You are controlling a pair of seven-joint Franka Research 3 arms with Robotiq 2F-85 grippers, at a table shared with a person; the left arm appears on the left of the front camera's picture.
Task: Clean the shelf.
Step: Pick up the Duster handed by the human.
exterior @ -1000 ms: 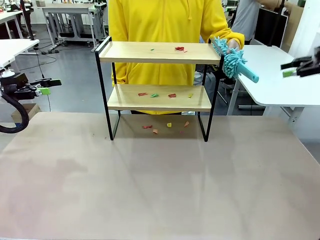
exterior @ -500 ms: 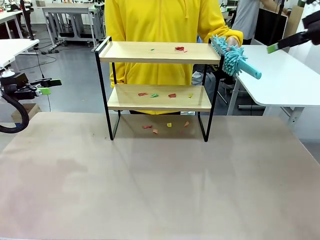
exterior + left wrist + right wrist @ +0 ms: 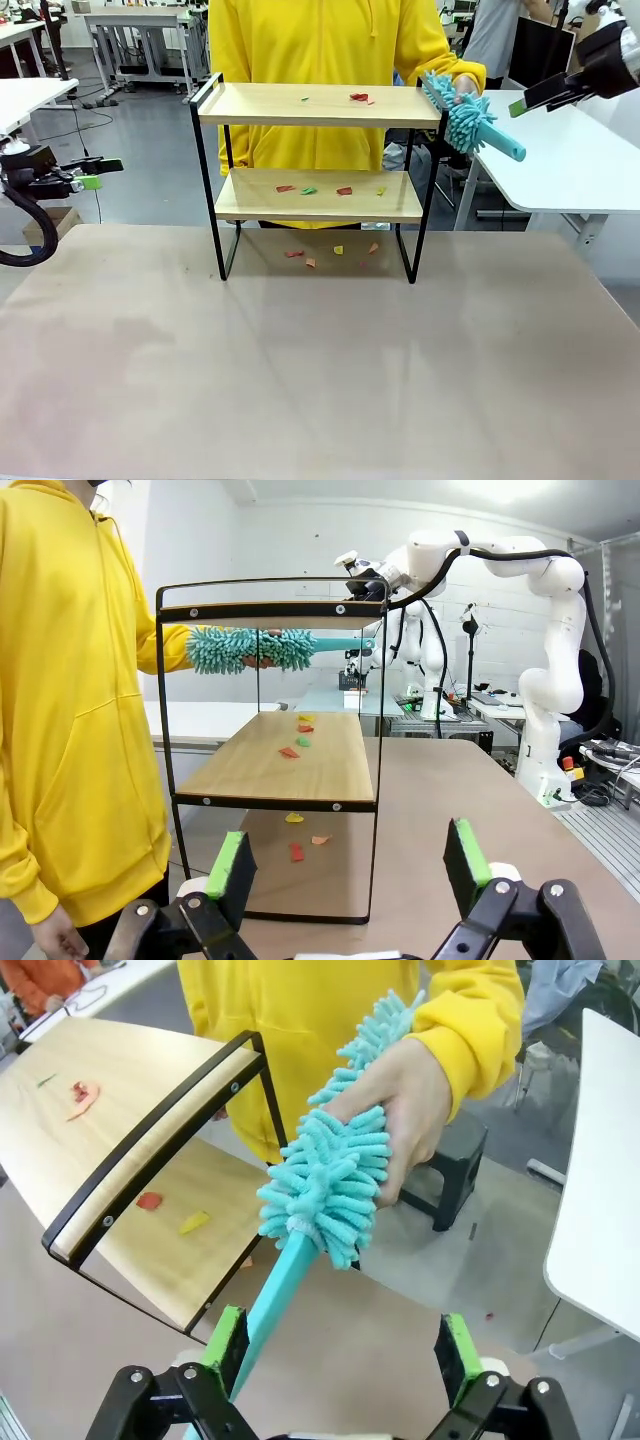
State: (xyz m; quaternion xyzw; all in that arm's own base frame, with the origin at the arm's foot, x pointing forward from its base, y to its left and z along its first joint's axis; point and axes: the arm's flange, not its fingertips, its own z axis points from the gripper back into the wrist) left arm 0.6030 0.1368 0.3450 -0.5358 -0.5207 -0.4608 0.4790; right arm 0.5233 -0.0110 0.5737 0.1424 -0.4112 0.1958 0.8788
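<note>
At the far left, the left gripper (image 3: pixel 104 172) hangs off the edge of the pale wooden tabletop (image 3: pixel 300 380), its green-padded fingers spread wide with nothing between them; its wrist view shows the same wide gap (image 3: pixel 350 865).

In the middle, at the far side of the table, stands the small two-tier shelf with a thin black metal frame and light wooden boards (image 3: pixel 260 103). Small red, green and yellow scraps (image 3: pixel 358 97) lie on both boards and on the table beneath. A person in a yellow hooded top stands behind it.

At the shelf's right end, the person's hand (image 3: pixel 415 1100) grips the fluffy head of a teal duster (image 3: pixel 470 122), its handle pointing down and to the right.

At the upper right, the right gripper (image 3: pixel 520 105) hovers just beyond the handle's tip. In its wrist view the jaws (image 3: pixel 340 1350) stand wide apart, and the handle runs between them close to one pad; whether they touch is unclear
</note>
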